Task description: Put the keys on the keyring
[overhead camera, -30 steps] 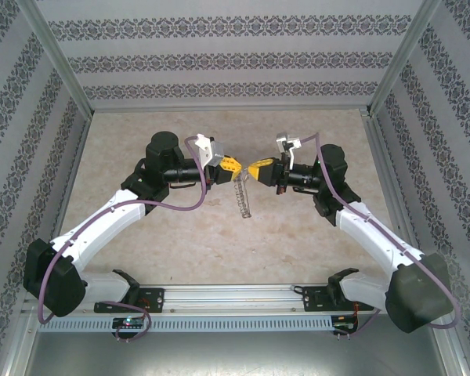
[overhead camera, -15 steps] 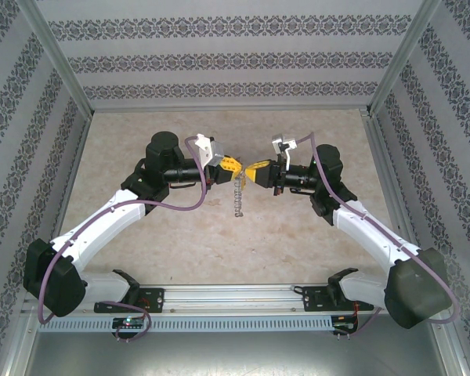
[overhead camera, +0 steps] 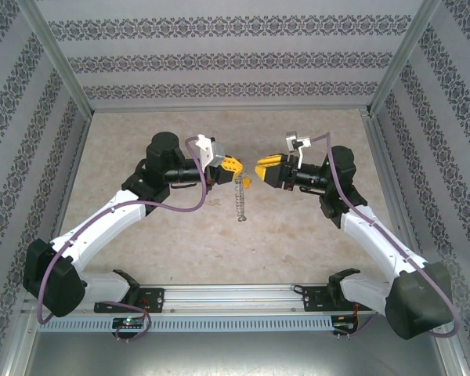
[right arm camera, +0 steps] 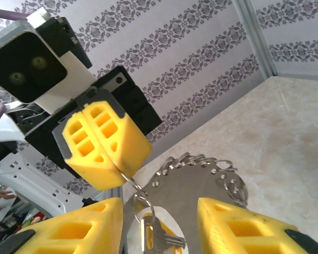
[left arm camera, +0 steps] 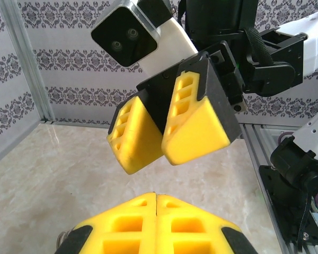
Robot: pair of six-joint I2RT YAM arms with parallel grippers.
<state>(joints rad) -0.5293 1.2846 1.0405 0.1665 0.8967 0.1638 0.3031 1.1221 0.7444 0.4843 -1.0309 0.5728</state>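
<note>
Above the middle of the table, the left gripper is pinched tight on a small wire loop at the top of the keyring. The keyring hangs free below its fingertips, edge-on from above and clear of the surface. Just to the right, the right gripper stands partly open with nothing in it, its fingers apart from the metal. A yellow-headed key shows as a bright speck right beside the top of the ring, under the left fingertips (too small from above to tell whether it is threaded on or only lying against it). The right wrist view shows the keyring as broad, thin and silvery, fringed with small silver rings. It looks light and stiff in itself but loose in its hang, so it is likely to swing and twist from that single pinch. Smooth metal may also slide on the yellow pads. The surest second hold is probably across the flat rim close to the loop, not on the dangling rings, which would pivot away. The yellow-headed key is best taken by its plastic head, which offers more to grip than the short blade.
</note>
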